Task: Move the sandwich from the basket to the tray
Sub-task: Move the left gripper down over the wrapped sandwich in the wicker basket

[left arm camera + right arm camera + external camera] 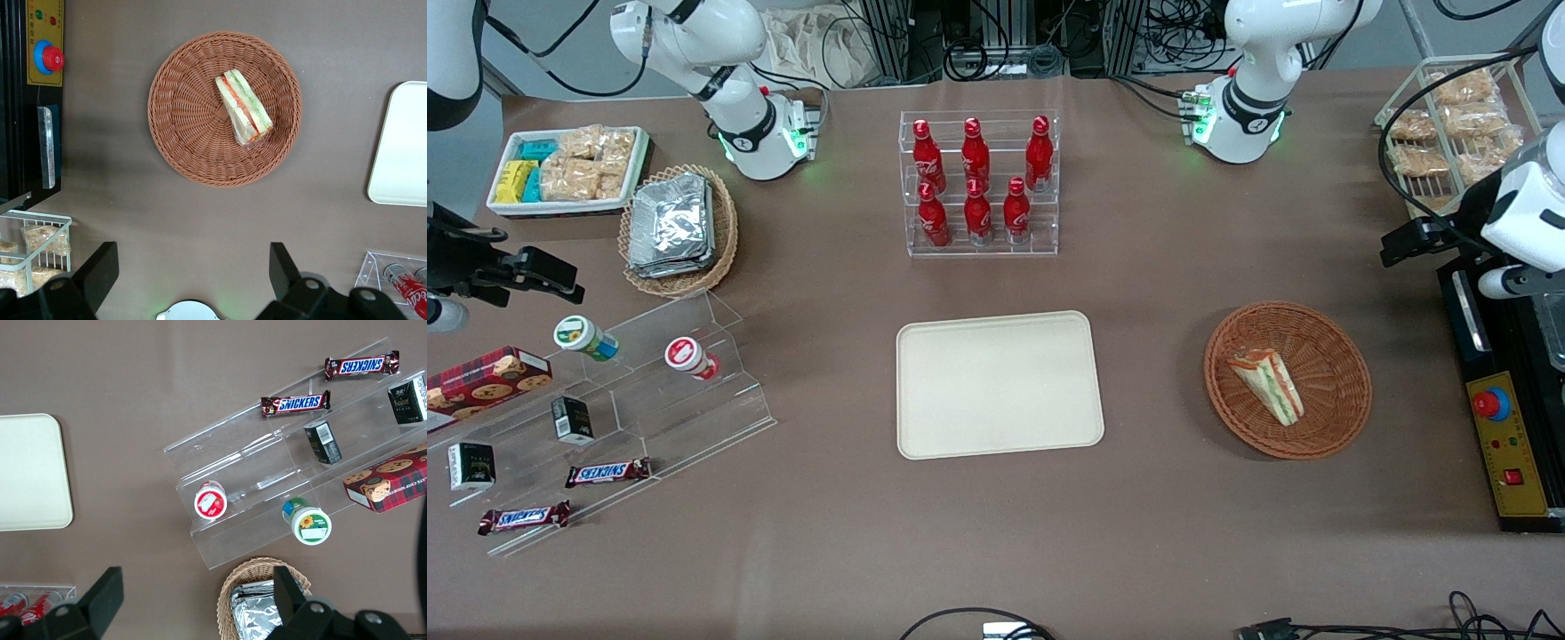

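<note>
Left arm's black two-finger gripper (pixel 193 280) hangs high over bare brown table, jaws spread wide apart, nothing between them. In the front view it shows at the right edge of the frame (pixel 1405 244), well apart from the round reddish-brown woven wicker basket (pixel 1334 347). Small triangular wedge sandwich (pixel 1269 385), pale bread with green and orange-red layers, lies inside that basket, a bit off centre, on its side; wrist view shows it too (pixel 243 108) in the basket (pixel 193 120). Flat cream-beige rectangular plastic tray (pixel 999 384) sits mid-frame, beside the basket, apart from it. Clear rack of red bottles (pixel 978 182) upper centre, farther from the front camera than the tray.
</note>
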`<move>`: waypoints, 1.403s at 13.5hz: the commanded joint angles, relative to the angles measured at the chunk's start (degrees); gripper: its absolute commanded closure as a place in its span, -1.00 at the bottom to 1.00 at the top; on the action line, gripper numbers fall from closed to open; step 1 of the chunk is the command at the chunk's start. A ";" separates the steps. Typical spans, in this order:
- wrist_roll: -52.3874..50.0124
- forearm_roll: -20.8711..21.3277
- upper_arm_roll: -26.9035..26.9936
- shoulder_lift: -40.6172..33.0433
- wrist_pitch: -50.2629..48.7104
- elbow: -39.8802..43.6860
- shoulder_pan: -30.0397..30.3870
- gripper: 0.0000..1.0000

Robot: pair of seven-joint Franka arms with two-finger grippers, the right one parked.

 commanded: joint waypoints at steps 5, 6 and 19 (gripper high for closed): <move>0.04 0.08 -0.14 1.22 -0.58 1.97 0.36 -1.00; 0.04 0.08 -0.14 1.22 -0.58 1.97 0.36 -1.00; -10.13 0.08 -0.05 7.97 0.47 4.52 2.03 -1.00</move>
